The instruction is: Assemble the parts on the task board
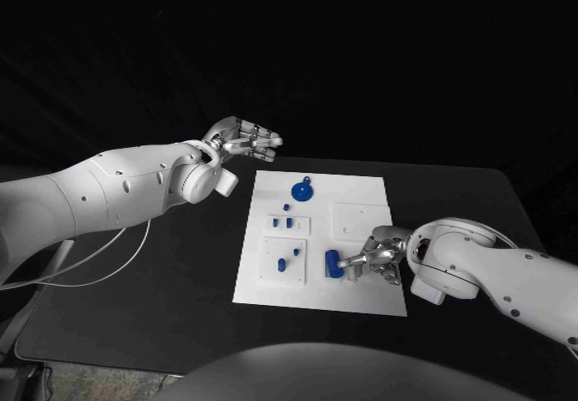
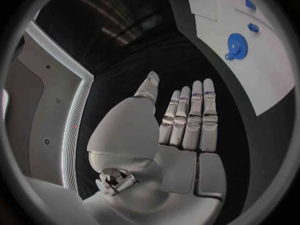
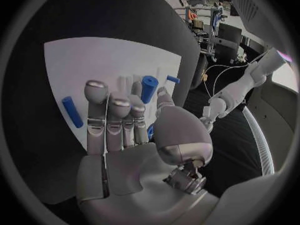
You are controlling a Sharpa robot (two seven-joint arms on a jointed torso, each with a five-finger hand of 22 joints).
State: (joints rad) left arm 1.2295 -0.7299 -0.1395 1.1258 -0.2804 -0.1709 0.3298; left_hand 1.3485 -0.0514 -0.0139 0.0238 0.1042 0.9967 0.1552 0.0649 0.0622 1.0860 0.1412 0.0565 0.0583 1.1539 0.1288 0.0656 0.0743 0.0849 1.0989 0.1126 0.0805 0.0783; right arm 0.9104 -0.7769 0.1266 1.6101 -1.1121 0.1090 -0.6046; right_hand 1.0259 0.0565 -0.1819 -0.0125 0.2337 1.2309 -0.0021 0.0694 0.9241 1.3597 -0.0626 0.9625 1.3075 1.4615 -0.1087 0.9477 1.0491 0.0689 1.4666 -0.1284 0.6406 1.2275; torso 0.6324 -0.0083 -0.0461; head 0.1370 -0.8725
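Right hand sits low over the near right part of the task board, fingers curled about a short blue cylinder — touching it, it seems, though whether it is truly pinched I cannot tell; the right wrist view shows another blue peg just past the fingertips. Such parts look like small, stiff, light plastic, likely smooth and prone to roll, so I would take one across its middle; the left hand hangs open and flat beyond the board's far left corner, well apart from the blue gear, holding nothing.
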